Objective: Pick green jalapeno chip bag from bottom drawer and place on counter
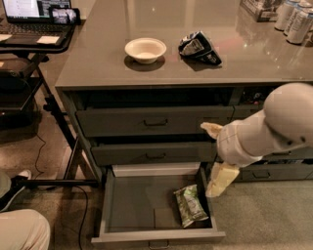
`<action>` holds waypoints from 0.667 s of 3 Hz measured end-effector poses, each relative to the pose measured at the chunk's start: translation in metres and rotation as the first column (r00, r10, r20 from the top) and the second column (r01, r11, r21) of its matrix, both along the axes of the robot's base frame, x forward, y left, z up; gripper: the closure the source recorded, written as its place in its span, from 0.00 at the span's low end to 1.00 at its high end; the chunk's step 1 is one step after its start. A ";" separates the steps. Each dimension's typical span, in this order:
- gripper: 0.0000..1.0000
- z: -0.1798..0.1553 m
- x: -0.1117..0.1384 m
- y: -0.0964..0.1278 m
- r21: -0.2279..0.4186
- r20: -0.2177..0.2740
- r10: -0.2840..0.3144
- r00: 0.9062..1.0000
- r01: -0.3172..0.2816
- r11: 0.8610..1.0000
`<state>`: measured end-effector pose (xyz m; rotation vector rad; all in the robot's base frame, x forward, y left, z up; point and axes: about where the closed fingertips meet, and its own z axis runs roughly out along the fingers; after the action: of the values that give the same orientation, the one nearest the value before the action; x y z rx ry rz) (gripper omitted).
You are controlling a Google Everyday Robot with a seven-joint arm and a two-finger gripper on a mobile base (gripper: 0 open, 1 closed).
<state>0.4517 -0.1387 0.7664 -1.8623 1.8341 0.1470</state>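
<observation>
Hovering end effector (207, 160) above drawer (137, 205), glossy bag (190, 205)

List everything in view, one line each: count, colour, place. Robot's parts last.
counter: one, grey-brown, above the drawers
bowl: one, white, on the counter
black-and-white bag: one, right of the bowl
cans: several, pale, counter's far right
laptop: one, dark, on the black desk
upper drawers: two, grey, under the counter
bottom drawer: one, grey, pulled open
green jalapeno chip bag: one, green-white, drawer's front right
arm: one, white, right side
hand: one, cream, open, above the drawer's right edge, clear of the bag
</observation>
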 end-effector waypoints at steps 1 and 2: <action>0.00 -0.049 0.000 0.023 0.050 -0.021 0.037 0.999 -0.036 0.998; 0.00 -0.051 0.000 0.024 0.046 -0.024 0.045 0.999 -0.044 0.998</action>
<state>0.4513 -0.1150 0.7157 -1.8787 1.7918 0.2264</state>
